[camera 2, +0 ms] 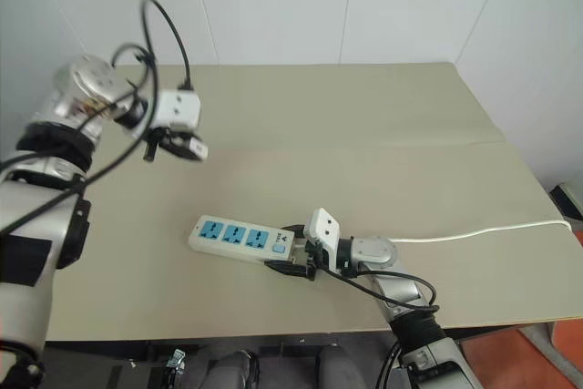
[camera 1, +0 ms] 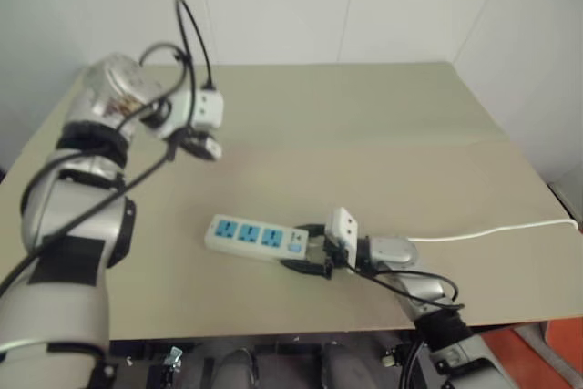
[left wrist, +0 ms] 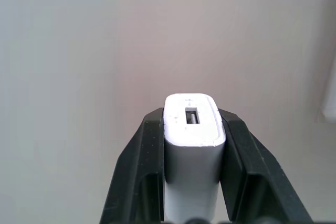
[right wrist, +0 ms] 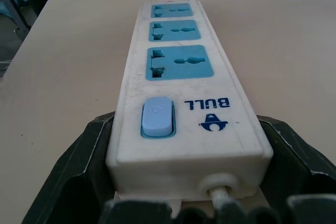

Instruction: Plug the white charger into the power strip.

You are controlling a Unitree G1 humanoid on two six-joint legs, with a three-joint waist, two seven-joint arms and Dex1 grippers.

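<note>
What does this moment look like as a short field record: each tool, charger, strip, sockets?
left tool: shut on the white charger, raised above the table
right tool: clamped on the cord end of the power strip
power strip: flat on the table
sockets: three blue faces, all free
charger: not yet plugged in

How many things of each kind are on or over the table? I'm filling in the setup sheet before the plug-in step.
White charger, held in the left hand: 1
Power strip, its cord end held in the right hand: 1
Blue socket faces on the strip: 3
Total loose items: 2
</note>
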